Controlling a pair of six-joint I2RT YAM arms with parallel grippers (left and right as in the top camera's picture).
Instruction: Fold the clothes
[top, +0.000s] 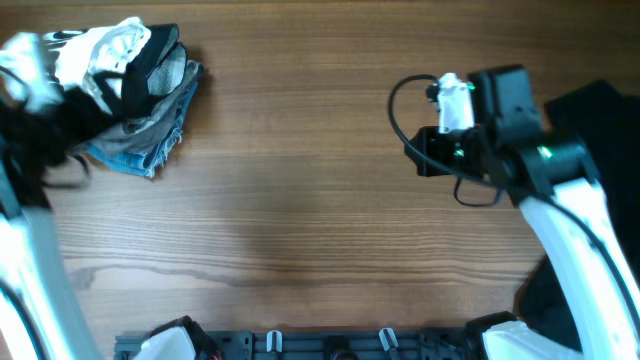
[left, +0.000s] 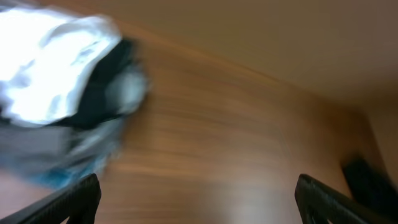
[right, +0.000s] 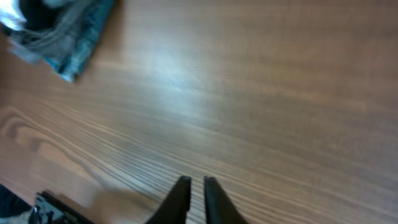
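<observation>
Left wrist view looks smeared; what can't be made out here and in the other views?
1. Left wrist: motion blur smears the clothes pile; single garments cannot be separated.
2. Overhead: the black garment is cut off by the right edge and partly covered by the right arm.
3. Right wrist: the pile is cropped by the top-left corner.

The clothes lay in two places. At the upper left of the overhead view sat a crumpled heap: a white garment (top: 115, 48) bunched on top, a black piece (top: 155, 62) curled against it, grey fabric (top: 180, 76) beneath that, and blue denim (top: 145, 148) lowest. A black garment (top: 600, 110) lay spread at the right edge.
</observation>
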